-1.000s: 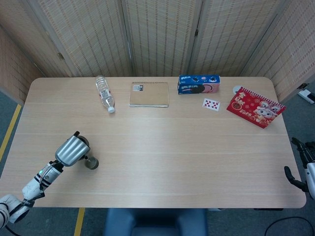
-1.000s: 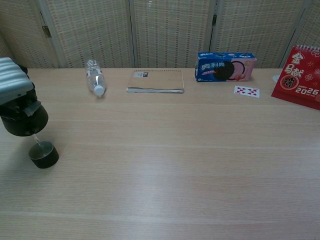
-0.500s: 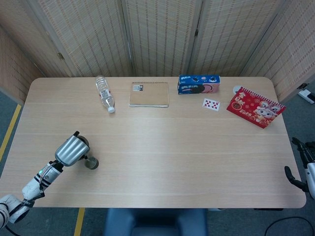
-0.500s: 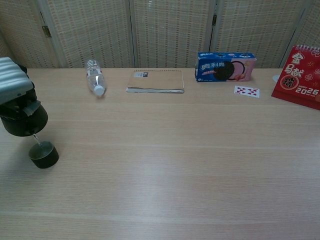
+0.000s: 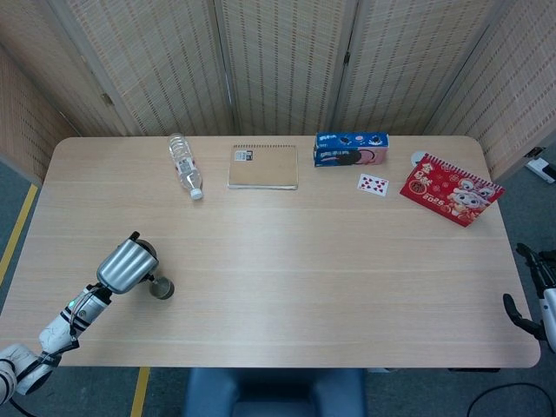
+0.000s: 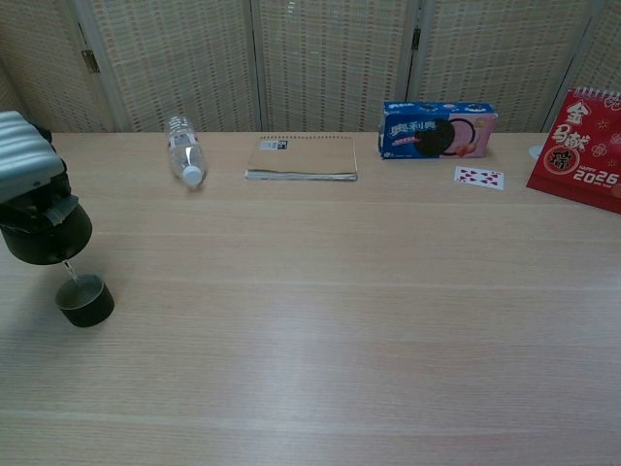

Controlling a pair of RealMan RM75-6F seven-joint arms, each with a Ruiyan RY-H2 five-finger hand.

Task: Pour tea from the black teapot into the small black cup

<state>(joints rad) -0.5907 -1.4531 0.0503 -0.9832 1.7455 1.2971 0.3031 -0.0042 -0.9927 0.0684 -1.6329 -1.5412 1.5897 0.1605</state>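
Note:
My left hand (image 5: 124, 265) grips the black teapot (image 6: 44, 235) from the side and holds it tilted over the small black cup (image 6: 84, 300). A thin stream of tea runs from the spout into the cup. In the head view the cup (image 5: 162, 288) stands on the table near the front left, just right of the hand; the silver back of the hand hides most of the teapot (image 5: 149, 254). The left hand (image 6: 26, 155) also shows at the chest view's left edge. My right hand (image 5: 530, 291) hangs off the table's right edge, fingers apart, holding nothing.
Along the back of the table (image 5: 330, 278) lie a clear water bottle (image 5: 184, 165), a notebook (image 5: 263, 167), a blue biscuit box (image 5: 350, 148), a playing card (image 5: 373, 184) and a red calendar (image 5: 450, 188). Woven screens stand behind.

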